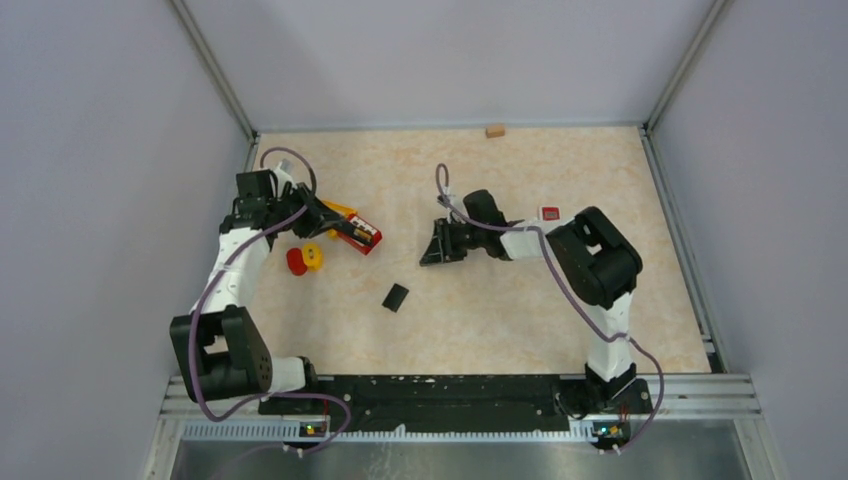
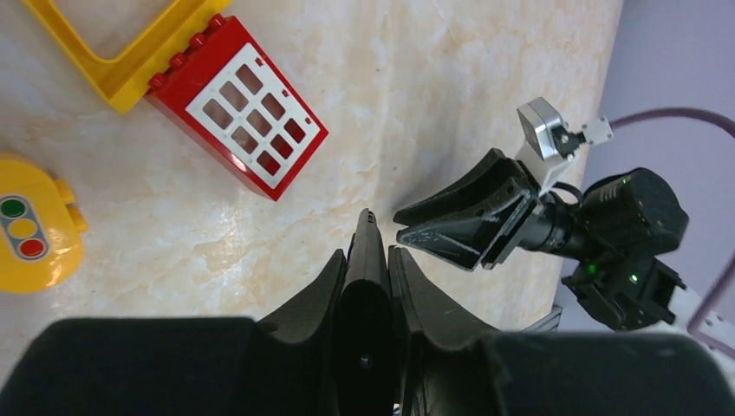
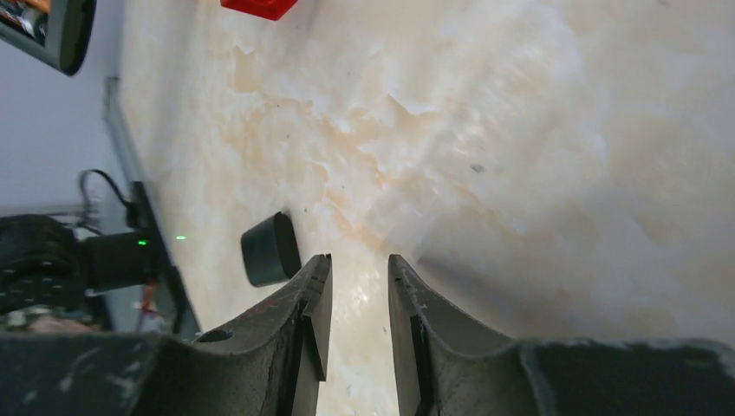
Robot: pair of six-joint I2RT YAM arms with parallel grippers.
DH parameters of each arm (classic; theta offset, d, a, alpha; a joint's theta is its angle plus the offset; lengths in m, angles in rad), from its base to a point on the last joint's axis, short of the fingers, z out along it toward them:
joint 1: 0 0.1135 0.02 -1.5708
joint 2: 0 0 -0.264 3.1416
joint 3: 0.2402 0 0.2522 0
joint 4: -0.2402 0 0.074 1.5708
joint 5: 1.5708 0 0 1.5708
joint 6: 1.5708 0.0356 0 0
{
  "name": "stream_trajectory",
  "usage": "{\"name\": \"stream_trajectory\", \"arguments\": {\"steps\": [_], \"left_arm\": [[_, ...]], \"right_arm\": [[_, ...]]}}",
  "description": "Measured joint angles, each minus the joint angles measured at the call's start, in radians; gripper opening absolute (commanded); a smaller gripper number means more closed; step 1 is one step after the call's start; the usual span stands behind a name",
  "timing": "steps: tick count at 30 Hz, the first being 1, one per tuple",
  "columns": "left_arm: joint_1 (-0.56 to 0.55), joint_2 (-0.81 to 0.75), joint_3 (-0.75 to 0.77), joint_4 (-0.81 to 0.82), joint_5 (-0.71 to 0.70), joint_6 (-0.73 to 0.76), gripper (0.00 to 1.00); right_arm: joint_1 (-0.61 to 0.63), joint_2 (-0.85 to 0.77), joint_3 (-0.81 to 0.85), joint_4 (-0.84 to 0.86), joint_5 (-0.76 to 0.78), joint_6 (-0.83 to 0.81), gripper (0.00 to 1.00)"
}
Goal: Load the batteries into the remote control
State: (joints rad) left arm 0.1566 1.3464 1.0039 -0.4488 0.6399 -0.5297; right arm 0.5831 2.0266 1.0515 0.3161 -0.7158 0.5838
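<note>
While the left claw (image 2: 367, 250) is clamping a thin black plastic slab (image 2: 365, 299) near the red windowed toy brick (image 2: 238, 117), the right claw (image 3: 358, 264) is hanging slightly apart over the marbled tabletop (image 3: 537, 156), holding nothing. We are seeing a small black block (image 3: 269, 250) lying just beside that claw; we cannot make out the batteries.

Bright, even overhead light leaves soft, short shadows on the worktop (image 1: 560, 180). Close to the lens, the left claw (image 2: 368, 250) and right claw (image 3: 357, 277) go dark and blurred; the right wrist view looks smeared.
</note>
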Motion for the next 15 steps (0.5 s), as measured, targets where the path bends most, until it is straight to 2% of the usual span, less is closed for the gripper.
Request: {"name": "stream_trajectory", "arguments": {"steps": [3,7,11,15], "left_arm": [[0.000,-0.016,0.000,0.000,-0.042,-0.003,0.00],[0.001,-0.060,-0.010,0.001,-0.116,-0.011,0.00],[0.007,-0.111,-0.024,0.000,-0.187,-0.020,0.00],[0.013,-0.125,-0.026,0.001,-0.216,-0.023,0.00]], "right_arm": [[0.077,-0.010,0.068,-0.107,0.121,-0.129,0.31],[0.194,-0.008,0.148,-0.186,0.248,-0.232,0.24],[0.256,0.018,0.221,-0.206,0.290,-0.282,0.17],[0.261,0.074,0.294,-0.252,0.298,-0.333,0.15]]}}
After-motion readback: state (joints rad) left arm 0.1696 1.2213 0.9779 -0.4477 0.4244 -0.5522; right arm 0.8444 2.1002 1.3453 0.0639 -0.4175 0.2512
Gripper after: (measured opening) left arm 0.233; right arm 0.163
